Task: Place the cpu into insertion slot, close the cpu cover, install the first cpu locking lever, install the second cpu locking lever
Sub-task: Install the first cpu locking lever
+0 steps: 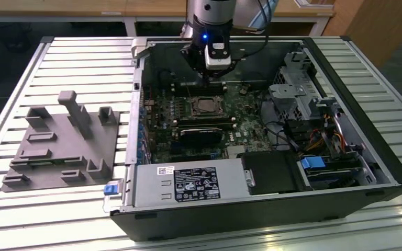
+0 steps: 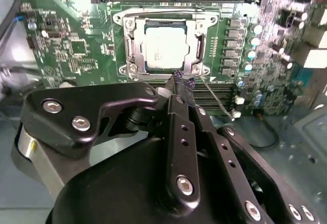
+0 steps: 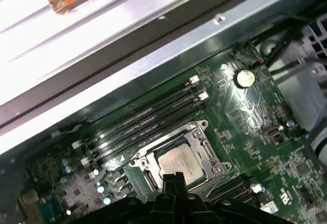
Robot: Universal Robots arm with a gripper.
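Arm (image 1: 211,21) upright over case (image 1: 257,219), jaws apparently together beside cpu (image 2: 164,49)

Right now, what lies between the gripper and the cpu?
In the second wrist view, the silvery edge of the cpu cover lies between the gripper and the cpu. Nothing else sits in that stretch.

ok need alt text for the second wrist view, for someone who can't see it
The cpu sits in the insertion slot on the green motherboard, the silvery cpu cover framing it. The black gripper, fingertips together, is in the foreground, its tips close to the slot's near edge.
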